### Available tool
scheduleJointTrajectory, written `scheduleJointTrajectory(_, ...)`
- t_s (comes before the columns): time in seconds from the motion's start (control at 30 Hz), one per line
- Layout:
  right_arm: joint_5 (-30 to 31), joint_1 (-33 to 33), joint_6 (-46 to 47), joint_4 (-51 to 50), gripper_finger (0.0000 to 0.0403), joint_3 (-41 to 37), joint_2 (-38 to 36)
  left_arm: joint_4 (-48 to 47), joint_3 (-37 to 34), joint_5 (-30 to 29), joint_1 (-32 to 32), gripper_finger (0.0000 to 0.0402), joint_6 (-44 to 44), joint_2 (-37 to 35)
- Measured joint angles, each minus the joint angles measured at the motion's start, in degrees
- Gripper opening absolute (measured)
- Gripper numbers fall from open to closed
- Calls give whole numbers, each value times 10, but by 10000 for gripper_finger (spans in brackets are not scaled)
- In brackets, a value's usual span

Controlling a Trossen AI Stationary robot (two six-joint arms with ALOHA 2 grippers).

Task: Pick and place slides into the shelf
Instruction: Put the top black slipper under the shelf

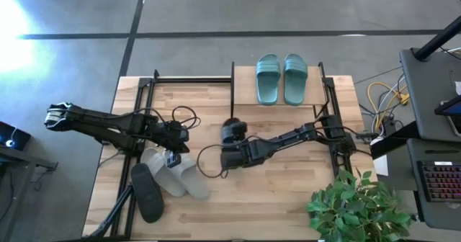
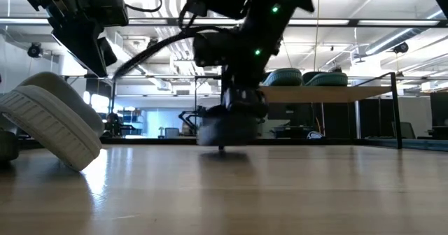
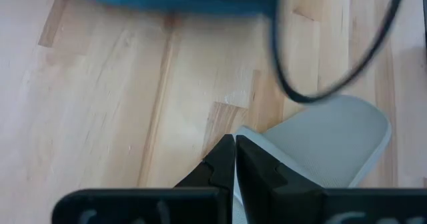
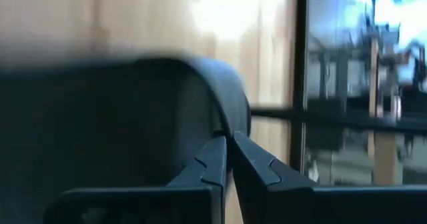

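Two teal slides (image 1: 281, 78) lie side by side on the shelf's top board (image 1: 243, 80), also seen in the low view as teal slides (image 2: 302, 77) on the shelf (image 2: 350, 93). My right gripper (image 1: 229, 145) hangs over the table's middle, shut on a black slide (image 1: 232, 131). The other black slide (image 1: 148, 192) lies flat near the left near corner. Two grey slides (image 1: 171, 172) lie beside it, one grey slide (image 2: 50, 123) leaning tilted on the other. My left gripper (image 1: 175, 144) hovers above them, shut (image 3: 235, 154), touching nothing. My right gripper pinches the black slide by its rim (image 4: 223, 127) between its two fingers, coming in at a slant from above. The black slide (image 2: 225, 129) hangs below the fingers, its lower end at the tabletop; whether it touches the wood I cannot tell.
Black metal frames (image 1: 144, 98) stand along the table's left and right sides. A potted plant (image 1: 356, 206) sits at the near right corner. Cables (image 1: 184, 116) loop from both arms. Bare wood (image 1: 281, 191) lies between the right arm and the near edge.
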Motion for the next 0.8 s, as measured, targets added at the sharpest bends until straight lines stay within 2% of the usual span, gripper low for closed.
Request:
scheduleJointTrajectory(0.2,9,14,141,-151,9,14,-1,0,0,0,0,0,5,0)
scheduleJointTrajectory(0.3,12,4,152,-165,9,3,-1,0,0,0,0,0,9,0)
scheduleJointTrajectory(0.53,52,-56,11,-76,9,-28,0,0,-1,0,0,0,18,0)
scheduleJointTrajectory(0.7,53,-117,-106,11,9,-32,0,0,-1,0,0,0,17,0)
scheduleJointTrajectory(0.8,57,-150,-149,25,9,-32,0,0,-1,0,0,0,17,0)
